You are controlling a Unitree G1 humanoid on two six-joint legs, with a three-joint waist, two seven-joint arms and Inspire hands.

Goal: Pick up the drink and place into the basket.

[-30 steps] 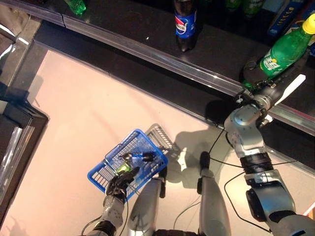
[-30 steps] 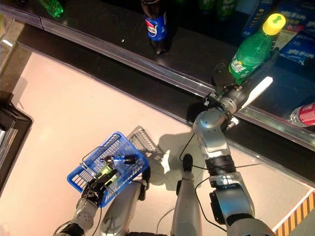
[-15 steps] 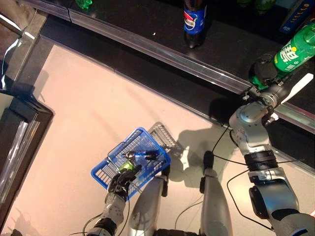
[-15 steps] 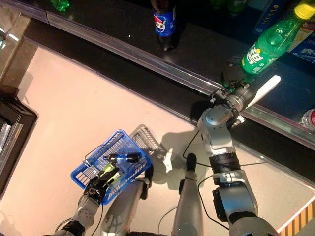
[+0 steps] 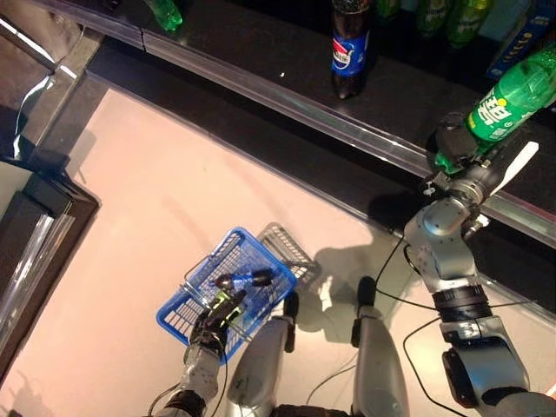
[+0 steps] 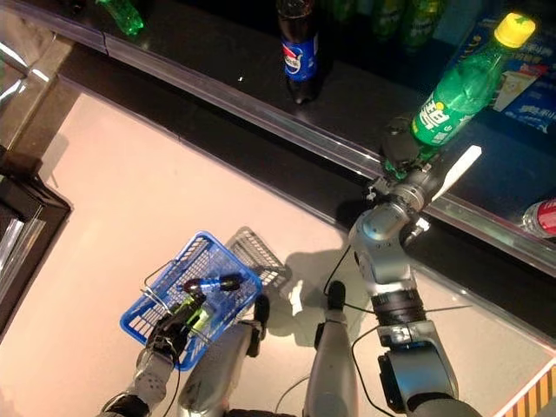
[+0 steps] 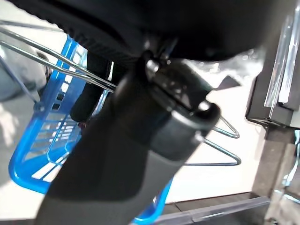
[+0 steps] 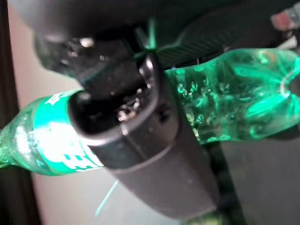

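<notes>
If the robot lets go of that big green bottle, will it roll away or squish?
The green bottle is round and smooth, so it would probably roll if laid on its side. The right hand grips its lower part while it tilts; it looks full, so likely heavy and firm, not squishy. Its shiny plastic may be a bit slippery.

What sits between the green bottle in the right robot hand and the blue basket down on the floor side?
In the right eye view, the shelf's metal edge rail and bare floor separate the green bottle from the blue basket.

Some print on the bottles' labels reads clearly.
</notes>
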